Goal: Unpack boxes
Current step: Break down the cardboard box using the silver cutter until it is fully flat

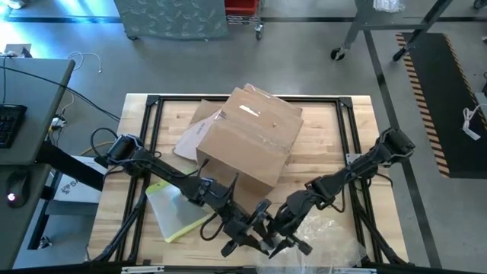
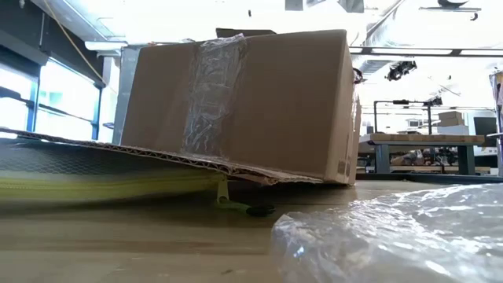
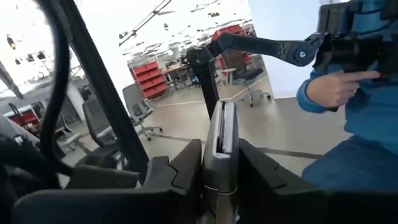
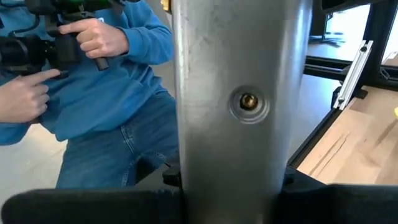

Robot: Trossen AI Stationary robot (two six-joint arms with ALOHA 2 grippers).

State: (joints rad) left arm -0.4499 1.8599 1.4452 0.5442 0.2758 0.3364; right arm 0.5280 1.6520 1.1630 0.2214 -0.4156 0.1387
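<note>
The brown cardboard box [image 1: 243, 144] stands at the table's middle, tape down its near side [image 2: 208, 94], and one flap [image 2: 157, 157] lies out over the yellow-edged clear sleeve [image 1: 171, 209]. Both grippers are close together at the table's near edge, in front of the box and clear of it. My left gripper [image 1: 247, 237] is shut on a grey metal tool [image 3: 221, 146]. My right gripper [image 1: 288, 237] is shut on a grey metal tool with a brass rivet [image 4: 249, 102]. It is one and the same tool. My left gripper pinches the grey metal tool's two flat sides [image 3: 219, 168] between its fingers [image 3: 186, 171]. The tool stands edge-on out of the fingers, lifted clear of the table. My right gripper has the grey metal tool's lower part [image 4: 239, 168] between its two fingers, one on each narrow edge. The broad face with the rivet fills the gap, and the tool is off the table.
Crinkly clear plastic film [image 1: 327, 228] lies at the near right, bulging into the low view [image 2: 409, 236]. A black frame [image 1: 152, 106] edges the wooden table. A person in a blue top [image 4: 118, 81] stands just past the near edge, holding control handles.
</note>
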